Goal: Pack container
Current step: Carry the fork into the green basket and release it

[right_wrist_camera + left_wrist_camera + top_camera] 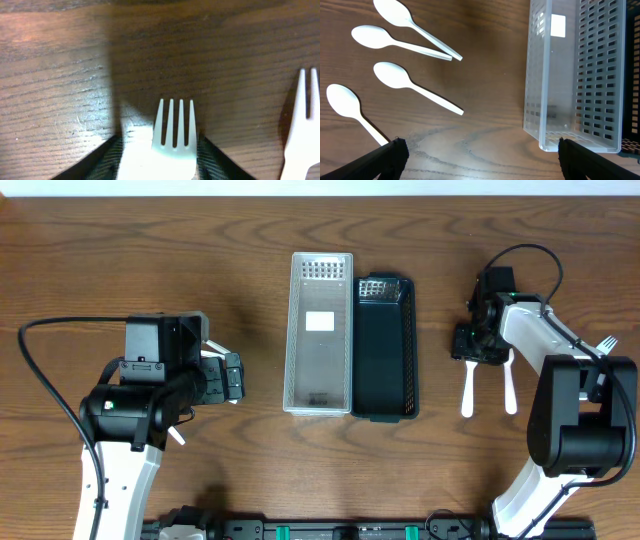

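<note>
A clear slotted container lies mid-table with a dark container touching its right side. Both look empty. My right gripper is low over the table and closing on the head of a white fork, whose handle trails on the wood. A second white fork lies just to its right and also shows in the right wrist view. My left gripper is open and empty, left of the clear container. Several white spoons lie on the wood beyond it.
A third white fork lies by the right arm's elbow. Bare wood separates the left gripper from the clear container. The spoons are mostly hidden under the left arm in the overhead view.
</note>
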